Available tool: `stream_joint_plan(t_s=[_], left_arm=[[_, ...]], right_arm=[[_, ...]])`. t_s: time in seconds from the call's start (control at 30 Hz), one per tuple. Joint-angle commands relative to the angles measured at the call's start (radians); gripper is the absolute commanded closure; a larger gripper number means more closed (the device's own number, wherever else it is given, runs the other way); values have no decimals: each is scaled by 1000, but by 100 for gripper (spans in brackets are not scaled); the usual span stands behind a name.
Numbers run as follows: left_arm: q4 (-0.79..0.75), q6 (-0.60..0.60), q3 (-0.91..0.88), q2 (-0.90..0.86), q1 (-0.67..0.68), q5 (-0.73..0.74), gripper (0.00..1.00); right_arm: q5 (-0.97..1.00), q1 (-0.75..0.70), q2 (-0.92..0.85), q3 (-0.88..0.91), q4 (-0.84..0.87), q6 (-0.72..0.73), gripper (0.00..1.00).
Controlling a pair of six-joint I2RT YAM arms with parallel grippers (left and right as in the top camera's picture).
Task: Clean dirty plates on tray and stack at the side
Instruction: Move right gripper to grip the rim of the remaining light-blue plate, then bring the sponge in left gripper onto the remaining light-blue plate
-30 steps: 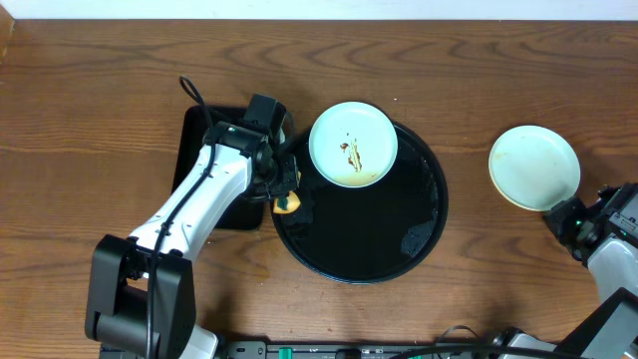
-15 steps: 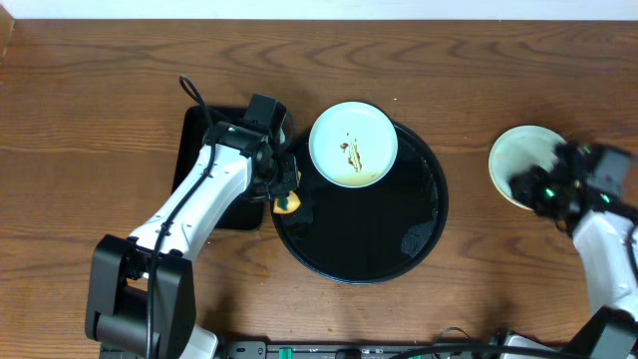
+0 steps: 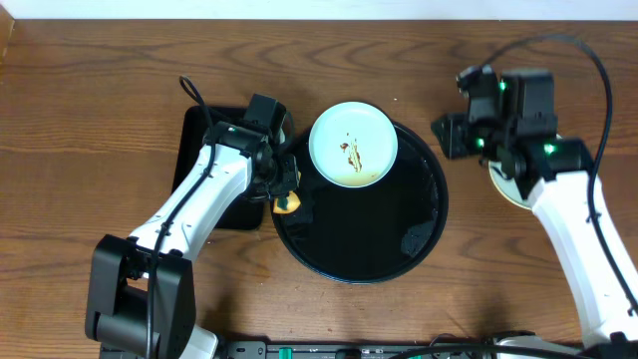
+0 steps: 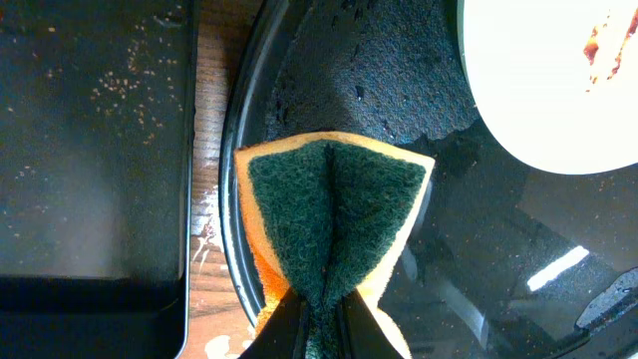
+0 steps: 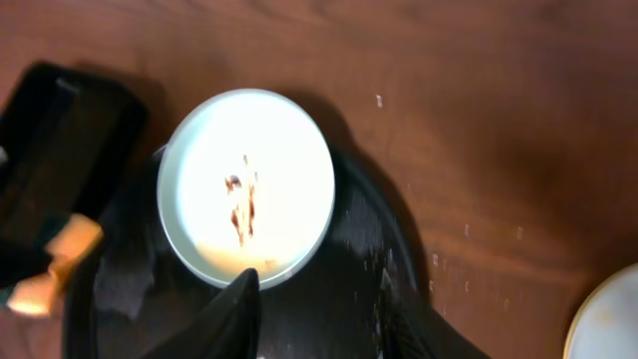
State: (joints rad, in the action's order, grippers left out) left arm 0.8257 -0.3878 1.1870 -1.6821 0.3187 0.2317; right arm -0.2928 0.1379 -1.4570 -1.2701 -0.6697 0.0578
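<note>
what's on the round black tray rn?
One mint-blue plate with brown smears, over the tray's upper-left rim. Left gripper holds a sponge at the left rim. Anything under the plate is hidden.

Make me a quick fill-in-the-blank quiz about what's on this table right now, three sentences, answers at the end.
1. The folded sponge is pinched by the ____ arm.
2. The plate on the round tray bears ____ smears.
3. The right gripper holds nothing, so it is ____.
Missing words: left, brown, open.
</note>
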Motion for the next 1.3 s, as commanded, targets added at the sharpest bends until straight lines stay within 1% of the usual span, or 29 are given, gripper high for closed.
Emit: stream_joint_plan(t_s=[0.0, 0.17, 0.4, 0.7, 0.73, 0.8, 0.93, 1.0, 1.07, 1.27], left_arm=[[-1, 13, -3, 10, -4, -9, 92], [0, 13, -3, 10, -4, -9, 92], [0, 13, -3, 10, -4, -9, 92], [0, 13, -3, 10, -4, -9, 92], [0, 13, -3, 10, -4, -9, 92], [0, 13, -3, 10, -4, -9, 92], [0, 13, -3, 10, -4, -8, 92], [0, 13, -3, 10, -4, -8, 92], [0, 13, -3, 10, -4, -8, 92], [-5, 10, -3, 10, -4, 13, 92]], right_arm=[[34, 33, -96, -101, -38, -45, 59], [35, 65, -228, -132, -24, -47, 58], [38, 94, -415, -131, -26, -8, 65], [42, 117, -552, -131, 26, 19, 65], [47, 119, -562, -131, 31, 28, 67], [61, 121, -582, -131, 38, 50, 73], [60, 123, -614, -131, 42, 88, 90], [60, 129, -617, -131, 37, 88, 96], [60, 136, -617, -131, 33, 88, 99], [61, 152, -617, -131, -15, 87, 99]])
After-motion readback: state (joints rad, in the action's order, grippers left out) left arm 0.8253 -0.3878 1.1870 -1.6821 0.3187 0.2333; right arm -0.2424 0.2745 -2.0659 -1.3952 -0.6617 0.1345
